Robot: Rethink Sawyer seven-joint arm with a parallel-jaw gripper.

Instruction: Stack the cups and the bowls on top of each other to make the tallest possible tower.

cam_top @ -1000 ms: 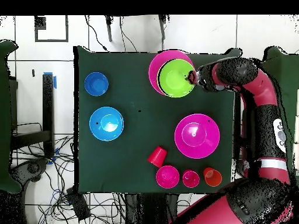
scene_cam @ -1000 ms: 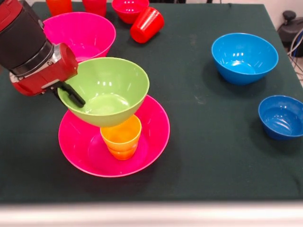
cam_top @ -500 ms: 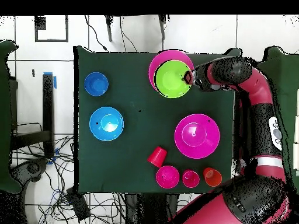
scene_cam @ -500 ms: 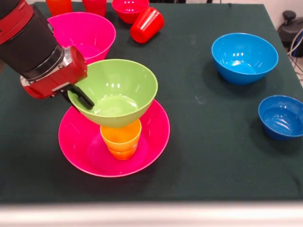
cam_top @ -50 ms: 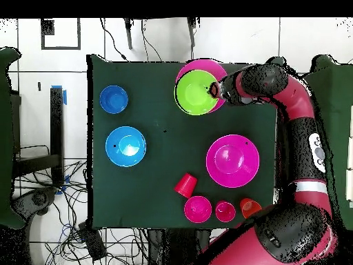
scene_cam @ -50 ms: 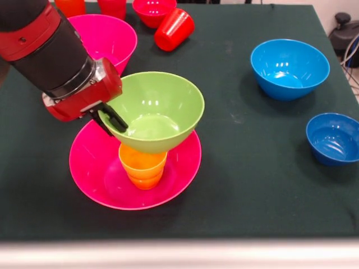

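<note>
A lime green bowl hangs over a yellow-orange cup, its base at the cup's rim. My gripper is shut on the green bowl's left rim, one black finger inside the bowl. The cup stands upright in a wide pink bowl near the table's front edge. From above, the green bowl covers most of that pink bowl, and the gripper is at its right rim. The cup is hidden in the overhead view.
A second large pink bowl sits behind my arm. A red cup lies tipped beside a small red bowl. Right of the stack are a light blue bowl and a small dark blue bowl. More cups stand at the back left.
My gripper has carried the green bowl to the right in the front view, from left of the cup to nearly centred over it. The other objects have not moved.
</note>
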